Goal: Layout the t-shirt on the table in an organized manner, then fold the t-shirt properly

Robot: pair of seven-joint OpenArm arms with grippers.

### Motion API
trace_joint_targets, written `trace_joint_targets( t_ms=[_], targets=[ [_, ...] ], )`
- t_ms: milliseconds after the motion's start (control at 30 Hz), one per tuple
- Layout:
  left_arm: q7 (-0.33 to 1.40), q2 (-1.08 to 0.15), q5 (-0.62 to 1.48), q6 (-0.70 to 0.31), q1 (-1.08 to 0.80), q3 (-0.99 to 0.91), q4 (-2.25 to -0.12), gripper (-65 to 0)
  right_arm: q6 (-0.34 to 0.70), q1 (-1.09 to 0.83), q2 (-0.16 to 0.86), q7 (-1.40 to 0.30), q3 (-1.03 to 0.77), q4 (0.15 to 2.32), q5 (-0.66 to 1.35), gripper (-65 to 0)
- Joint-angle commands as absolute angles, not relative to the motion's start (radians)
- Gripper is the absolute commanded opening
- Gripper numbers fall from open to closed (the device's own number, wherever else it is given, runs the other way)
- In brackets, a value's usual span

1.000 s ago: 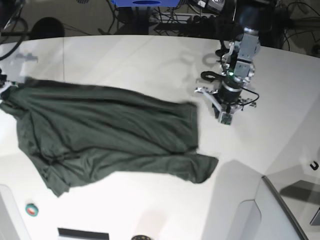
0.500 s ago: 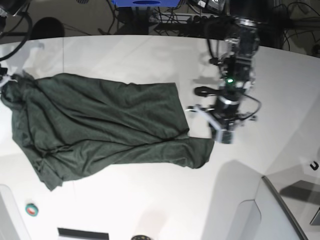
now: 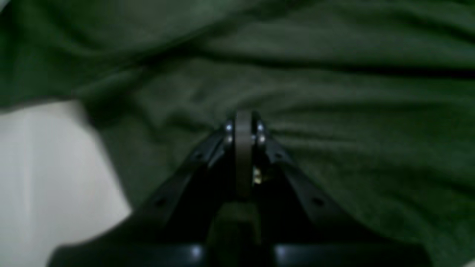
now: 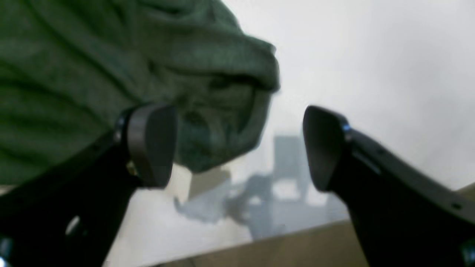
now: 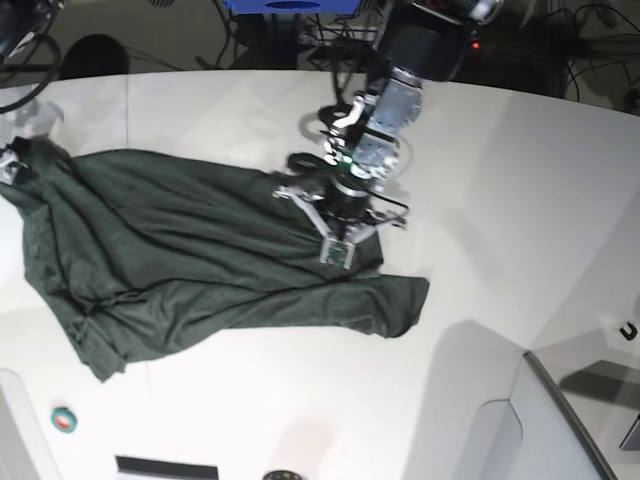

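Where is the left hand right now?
In the base view, the left hand is right of centre over the t-shirt, near its right edge. Its wrist view shows it shut above the green cloth.

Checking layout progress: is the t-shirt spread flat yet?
Not flat. The t-shirt lies rumpled on the table, with creases and a bunched lower-left corner.

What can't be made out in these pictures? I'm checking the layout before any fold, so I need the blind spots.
- Base view: the left gripper and its arm cover part of the t-shirt.
- Base view: the right gripper is cut off by the left edge.
- Left wrist view: blurred; whether the shut fingers pinch cloth is unclear.
- Right wrist view: blurred; which shirt part lies by the open fingers is unclear.
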State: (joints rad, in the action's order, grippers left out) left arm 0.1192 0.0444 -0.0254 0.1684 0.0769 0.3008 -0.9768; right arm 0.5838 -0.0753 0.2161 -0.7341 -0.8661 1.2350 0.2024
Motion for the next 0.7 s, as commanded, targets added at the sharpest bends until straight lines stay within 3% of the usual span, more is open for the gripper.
trace_joint_targets(
  t_ms=[0,167,233,333,367,433,533,667],
  targets=[
    [0.145,0.022,-0.025,0.183,0.085,0.298,-0.974,-65.0,0.587,-0.076,0.239,-0.727,-0.874,1.231,0.209,-14.9],
    [0.150,-0.068,-0.024,0.183,0.056,0.285,-0.981,-65.0,0.641,-0.077,0.225,-0.728,-0.868,1.214,0.209,-16.7],
    [0.150,-0.097,-0.024,0.183,0.051,0.285,-0.981,-65.0,0.680,-0.070,0.216,-0.733,-0.868,1.210,0.208,-30.0],
    [0.147,-0.137,-0.022,0.185,0.022,0.283,-0.992,-65.0,0.685,-0.070,0.211,-0.742,-0.868,1.208,0.208,-61.2],
    [0.150,-0.150,-0.022,0.185,0.015,0.283,-1.013,-65.0,0.685,-0.070,0.213,-0.759,-0.868,1.210,0.208,-65.0],
    [0.151,-0.166,-0.022,0.185,-0.018,0.283,-1.066,-65.0,0.693,-0.076,0.213,-0.788,-0.868,1.224,0.208,-62.1],
    [0.151,-0.197,-0.022,0.185,-0.058,0.283,-1.147,-65.0,0.693,-0.108,0.208,-0.800,-0.869,1.285,0.208,-65.0],
    [0.153,-0.222,-0.022,0.185,-0.096,0.283,-1.221,-65.0,0.693,-0.124,0.185,-0.797,-0.869,1.340,0.208,-58.1]
  ],
)
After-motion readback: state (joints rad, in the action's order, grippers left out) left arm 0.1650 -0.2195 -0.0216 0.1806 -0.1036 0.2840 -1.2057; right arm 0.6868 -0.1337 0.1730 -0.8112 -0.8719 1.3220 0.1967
